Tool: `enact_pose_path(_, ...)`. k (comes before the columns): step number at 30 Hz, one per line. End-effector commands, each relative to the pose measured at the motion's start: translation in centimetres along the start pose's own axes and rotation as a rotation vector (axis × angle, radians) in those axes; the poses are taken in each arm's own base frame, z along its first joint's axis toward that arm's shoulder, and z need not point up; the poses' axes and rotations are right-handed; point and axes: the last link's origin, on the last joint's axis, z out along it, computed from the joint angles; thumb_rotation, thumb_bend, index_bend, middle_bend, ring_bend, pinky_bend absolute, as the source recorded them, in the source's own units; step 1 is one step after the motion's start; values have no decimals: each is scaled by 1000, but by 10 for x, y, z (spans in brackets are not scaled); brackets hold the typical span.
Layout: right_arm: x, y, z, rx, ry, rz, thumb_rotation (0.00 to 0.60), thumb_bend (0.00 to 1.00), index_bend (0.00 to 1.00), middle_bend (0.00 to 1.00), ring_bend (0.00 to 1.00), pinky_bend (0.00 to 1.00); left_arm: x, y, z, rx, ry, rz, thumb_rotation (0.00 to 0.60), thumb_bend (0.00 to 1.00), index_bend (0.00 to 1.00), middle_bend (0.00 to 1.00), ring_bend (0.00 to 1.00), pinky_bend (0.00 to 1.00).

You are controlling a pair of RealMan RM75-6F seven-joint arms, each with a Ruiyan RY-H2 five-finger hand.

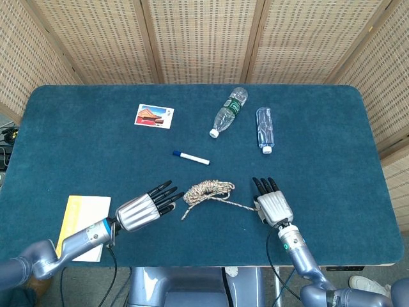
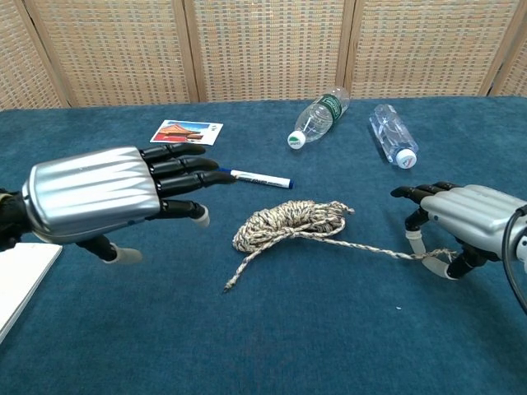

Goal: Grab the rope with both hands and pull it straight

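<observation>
Rope (image 1: 208, 190) lies bunched mid-table, just below the blue marker (image 1: 190, 157). One strand runs from the bundle to the right hand (image 1: 271, 204), which pinches that end low against the table, other fingers extended. Left hand (image 1: 144, 209) hovers just left of the rope's loose tail, fingers spread, holding nothing, apart from the bundle. Two bottles (image 1: 229, 110) lie beyond the rope.

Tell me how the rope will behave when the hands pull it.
The rope is probably floppy: it lies bunched in loose coils. They may uncoil or snag. The right hand pinches one end; the left hand holds nothing.
</observation>
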Motion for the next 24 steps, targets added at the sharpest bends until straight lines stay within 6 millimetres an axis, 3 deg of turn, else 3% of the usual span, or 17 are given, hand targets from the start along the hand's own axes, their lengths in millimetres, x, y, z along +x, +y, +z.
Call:
enact_pose_path(1,0,0,0,1,0,1,600,476,642,0,0,0,-10,9,20,-71,-7,4,600,200,366,0,0,0)
enact_pose_path(9,2,1,1,-1,4,7,600,476,646,0,0,0,-13,18,49,-128,-9,37,600,254,458,0,0,0)
enact_pose_path(15,2,1,1,-3,0,11,600,476,650,0,0,0,-16,23,69,-158,-17,65,600,277,464,0,0,0)
enact_pose_path(24,3,2,2,-6,-2,11,600,476,652,0,0,0,-24,32,82,-193,-49,81,600,292,464,0,0,0)
